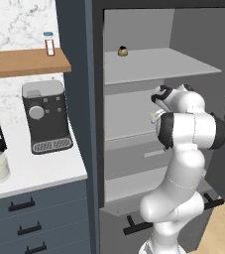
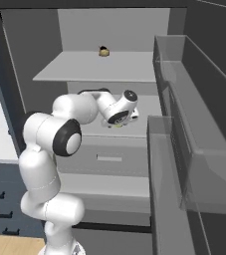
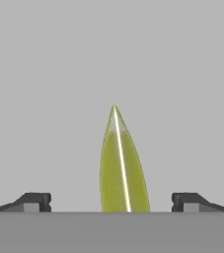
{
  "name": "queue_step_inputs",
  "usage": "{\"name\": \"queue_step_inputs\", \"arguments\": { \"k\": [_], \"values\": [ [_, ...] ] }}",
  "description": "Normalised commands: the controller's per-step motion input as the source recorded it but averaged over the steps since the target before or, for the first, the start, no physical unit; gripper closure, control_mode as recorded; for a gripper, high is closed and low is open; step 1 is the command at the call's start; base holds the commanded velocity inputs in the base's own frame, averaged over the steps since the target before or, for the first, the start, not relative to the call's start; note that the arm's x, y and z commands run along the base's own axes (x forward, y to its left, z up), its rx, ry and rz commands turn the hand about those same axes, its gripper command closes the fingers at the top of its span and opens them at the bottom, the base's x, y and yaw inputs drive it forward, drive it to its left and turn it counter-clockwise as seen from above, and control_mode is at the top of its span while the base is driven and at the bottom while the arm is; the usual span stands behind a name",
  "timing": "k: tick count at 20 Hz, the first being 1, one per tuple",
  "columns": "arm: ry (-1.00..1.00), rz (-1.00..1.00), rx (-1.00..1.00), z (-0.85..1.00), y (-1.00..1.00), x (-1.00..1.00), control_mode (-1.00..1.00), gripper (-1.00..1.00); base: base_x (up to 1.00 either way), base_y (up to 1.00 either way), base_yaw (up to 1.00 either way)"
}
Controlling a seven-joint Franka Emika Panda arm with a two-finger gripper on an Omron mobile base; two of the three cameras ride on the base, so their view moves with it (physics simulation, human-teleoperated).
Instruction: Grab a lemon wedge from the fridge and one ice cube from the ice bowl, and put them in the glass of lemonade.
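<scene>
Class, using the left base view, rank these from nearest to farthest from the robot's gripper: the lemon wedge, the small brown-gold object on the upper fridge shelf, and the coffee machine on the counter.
1. Lemon wedge: right at the gripper, lying between its open fingers on the middle fridge shelf.
2. Small brown-gold object: one shelf up, toward the back left.
3. Coffee machine: outside the fridge, far left on the counter.

We see lemon wedge on fridge middle shelf, between open gripper fingertips; coffee machine on worktop left.
</scene>
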Motion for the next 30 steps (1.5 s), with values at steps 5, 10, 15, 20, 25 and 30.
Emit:
{"name": "queue_step_inputs", "arguments": {
  "k": [5,10,15,20,25,30],
  "values": [
    [0.0,0.0,0.0,0.0,0.1,-0.02,-1.0,1.0,0.0,0.0,0.0],
    [0.0,0.0,0.0,0.0,0.0,-0.07,-1.0,1.0,0.0,0.0,0.0],
    [0.0,0.0,0.0,0.0,0.0,-0.43,-1.0,1.0,0.0,0.0,0.0],
    [-0.06,-0.01,0.01,0.13,0.0,-0.99,-1.0,1.0,0.0,0.0,0.0],
    [-0.04,-0.07,0.0,0.73,0.04,-1.0,-1.0,1.0,0.0,0.0,0.0],
    [0.0,-0.1,-0.02,1.0,0.05,-1.0,-1.0,1.0,0.0,0.0,0.0]
  ]
}}
